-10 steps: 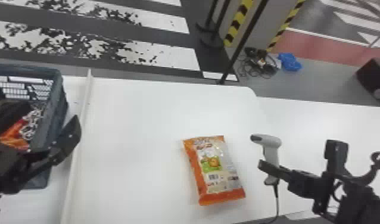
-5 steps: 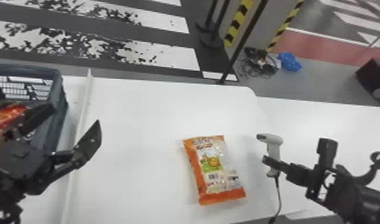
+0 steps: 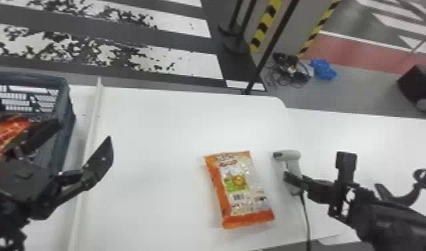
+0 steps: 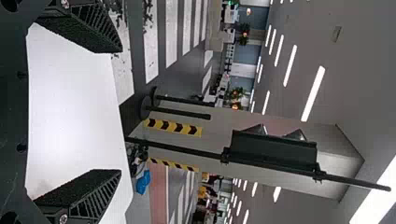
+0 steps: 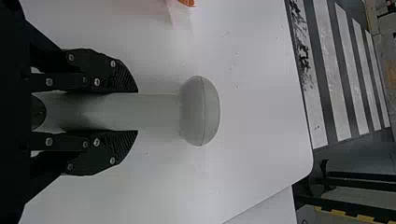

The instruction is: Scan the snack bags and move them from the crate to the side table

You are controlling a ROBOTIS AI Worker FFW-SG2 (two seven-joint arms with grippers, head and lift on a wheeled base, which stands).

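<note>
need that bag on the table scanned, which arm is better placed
Likely the right: the right gripper holds the scanner beside the bag, whose barcode faces up. The left gripper is empty, near the crate.

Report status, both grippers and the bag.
Left gripper open, empty, beside crate. Right gripper shut on scanner. Orange snack bag flat on table, nothing on top of it.

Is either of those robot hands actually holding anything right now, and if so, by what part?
The right gripper holds the scanner by its handle, one finger on each side. The left gripper is open and holds nothing.
</note>
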